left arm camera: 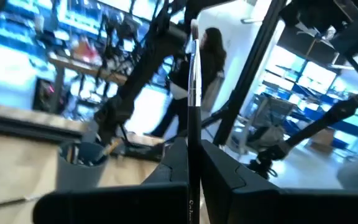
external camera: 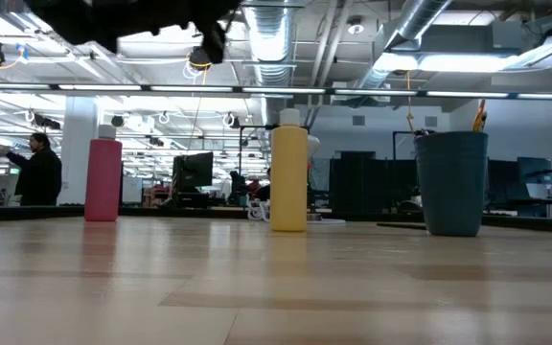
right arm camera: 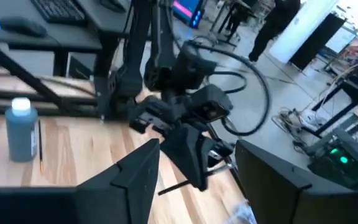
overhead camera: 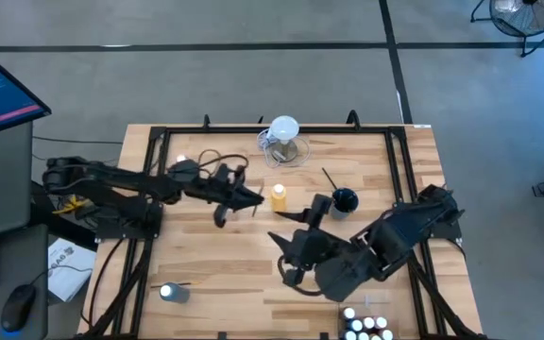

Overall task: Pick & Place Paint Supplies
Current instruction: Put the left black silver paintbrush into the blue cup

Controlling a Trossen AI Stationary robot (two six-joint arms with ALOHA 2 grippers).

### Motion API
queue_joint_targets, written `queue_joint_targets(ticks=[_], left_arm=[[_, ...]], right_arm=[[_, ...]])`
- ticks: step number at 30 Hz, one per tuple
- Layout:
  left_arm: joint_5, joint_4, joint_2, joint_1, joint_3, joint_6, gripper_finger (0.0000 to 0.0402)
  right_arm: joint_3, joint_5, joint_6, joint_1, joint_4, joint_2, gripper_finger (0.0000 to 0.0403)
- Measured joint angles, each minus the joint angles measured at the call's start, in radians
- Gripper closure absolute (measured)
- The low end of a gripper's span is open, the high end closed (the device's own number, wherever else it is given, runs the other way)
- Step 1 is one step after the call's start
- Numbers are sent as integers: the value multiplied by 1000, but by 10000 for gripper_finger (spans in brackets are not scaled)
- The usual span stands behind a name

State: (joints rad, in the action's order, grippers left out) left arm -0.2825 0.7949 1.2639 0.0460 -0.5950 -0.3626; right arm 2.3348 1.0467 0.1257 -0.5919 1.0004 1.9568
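Observation:
My left gripper [overhead camera: 250, 199] hangs above the table's middle, shut on a thin dark paintbrush [left arm camera: 194, 93]. My right gripper [overhead camera: 296, 248] is raised a little nearer and to the right, open, with nothing between its fingers. A yellow squeeze bottle [overhead camera: 279, 196] stands upright just right of my left gripper. A pink-red bottle [external camera: 103, 180] also stands on the wood. A blue bottle [right arm camera: 20, 130] stands near the front left with a brush [right arm camera: 40, 146] lying beside it. Several small white-capped bottles [overhead camera: 366, 327] sit at the front edge. My left gripper pinches the paintbrush's dark handle [left arm camera: 192, 152] between its two fingers [left arm camera: 169, 165]. The silver ferrule and brush end [left arm camera: 194, 59] stick out beyond the fingers. The brush is lifted clear of the table.
A dark blue cup [overhead camera: 345, 200] holding a brush stands right of the yellow bottle. A small lamp with a white round top [overhead camera: 283, 140] is at the far edge. Black frame rails [overhead camera: 399, 170] run along the table's sides. People stand in the room beyond.

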Motion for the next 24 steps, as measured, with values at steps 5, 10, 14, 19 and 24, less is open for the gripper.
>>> queue_joint_targets(ticks=[5, 10, 14, 19, 24], left_arm=[[32, 109, -77, -30, 83, 37, 401], [67, 156, -110, -63, 141, 43, 401], [92, 172, -116, -89, 173, 45, 401], [126, 219, -116, -122, 211, 59, 401], [164, 236, -115, -170, 217, 112, 401]], right_arm=[[0, -76, -95, 15, -111, 13, 205], [-43, -266, -178, 52, -244, 57, 212], [-191, -360, -220, 68, -416, 56, 216], [-383, -372, -263, 68, -671, -10, 219], [-694, -442, -338, 59, -1090, -192, 217]])
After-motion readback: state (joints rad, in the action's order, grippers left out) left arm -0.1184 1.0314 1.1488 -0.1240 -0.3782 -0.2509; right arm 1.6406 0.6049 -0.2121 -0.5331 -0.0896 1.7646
